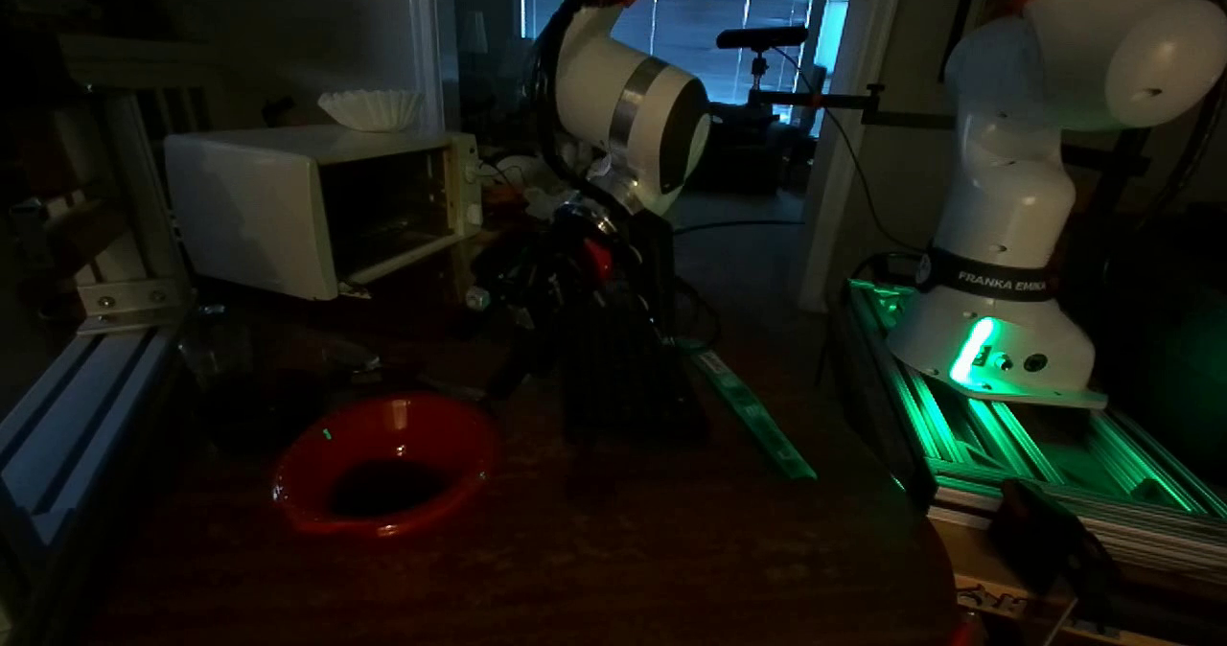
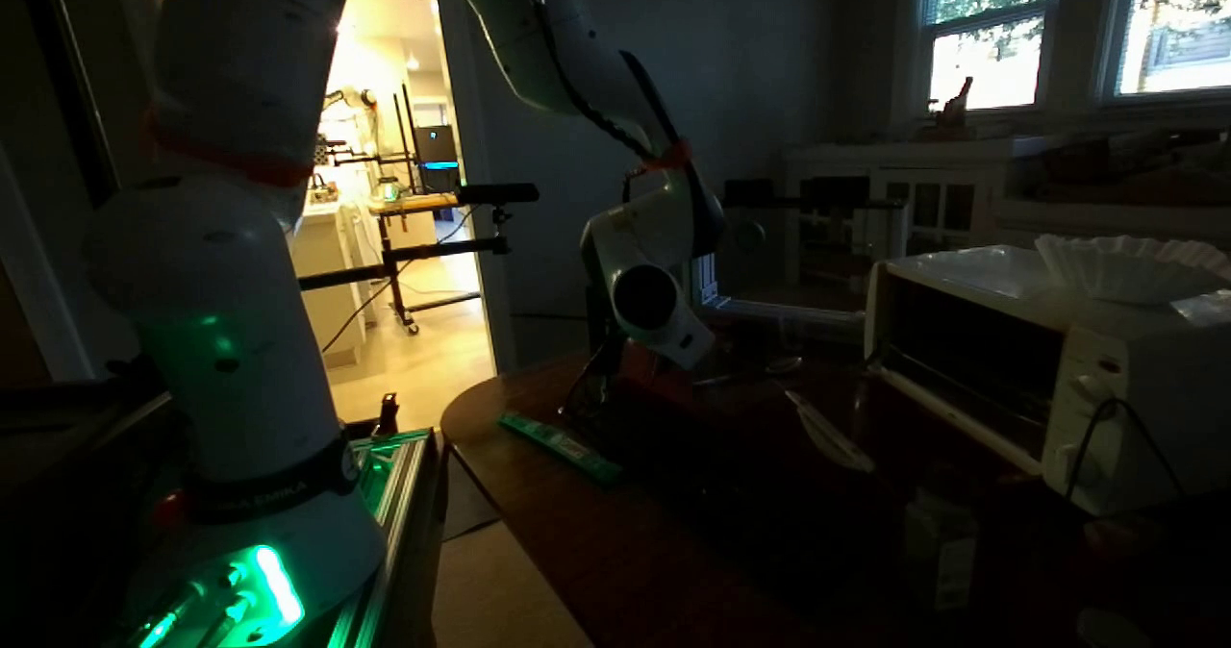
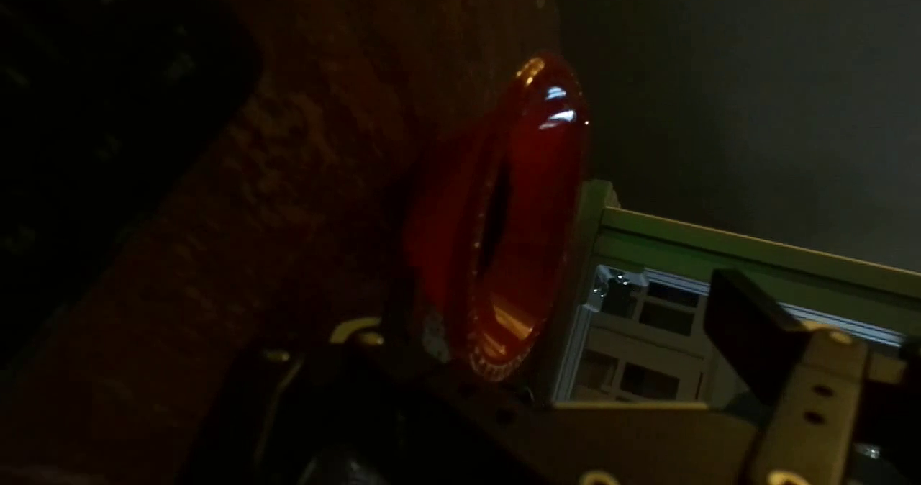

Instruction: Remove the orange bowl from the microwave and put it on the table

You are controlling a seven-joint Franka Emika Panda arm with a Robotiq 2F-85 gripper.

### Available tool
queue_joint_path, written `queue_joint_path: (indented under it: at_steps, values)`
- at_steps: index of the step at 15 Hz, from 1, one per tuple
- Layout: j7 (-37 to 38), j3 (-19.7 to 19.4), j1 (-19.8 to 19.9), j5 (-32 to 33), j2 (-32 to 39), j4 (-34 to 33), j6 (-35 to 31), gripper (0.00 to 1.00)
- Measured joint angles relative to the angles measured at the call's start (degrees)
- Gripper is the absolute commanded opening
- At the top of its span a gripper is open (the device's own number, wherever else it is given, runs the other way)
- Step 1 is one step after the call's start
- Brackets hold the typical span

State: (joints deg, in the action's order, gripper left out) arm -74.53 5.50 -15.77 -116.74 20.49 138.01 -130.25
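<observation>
On the table (image 1: 671, 560) sits the orange bowl (image 1: 388, 454), upright, well apart from the microwave (image 1: 249, 210). Near it is the gripper (image 3: 565, 294), fingers wide apart; whether they touch the bowl I cannot tell. The microwave's dark inside is exposed, and a fluted white bowl (image 1: 372, 111) rests on its top. Toward the robot's base (image 1: 997, 344) lies a green strip (image 1: 752, 413).

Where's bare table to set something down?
Free: foreground table in an exterior view, bordered by orange bowl, black object and green strip. Crowded: from the bowl toward the microwave, with dim items, and around the claw.
</observation>
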Motion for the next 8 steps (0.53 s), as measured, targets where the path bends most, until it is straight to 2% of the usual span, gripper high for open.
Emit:
queue_joint_path:
  at_steps: [4,8]
  values:
    - [1.08,1.04,-0.96,4.65,-8.32,2.47,-9.27,1.00]
    - [7.61,3.90,-1.47,16.44,-16.36,5.28,-20.02,1.00]
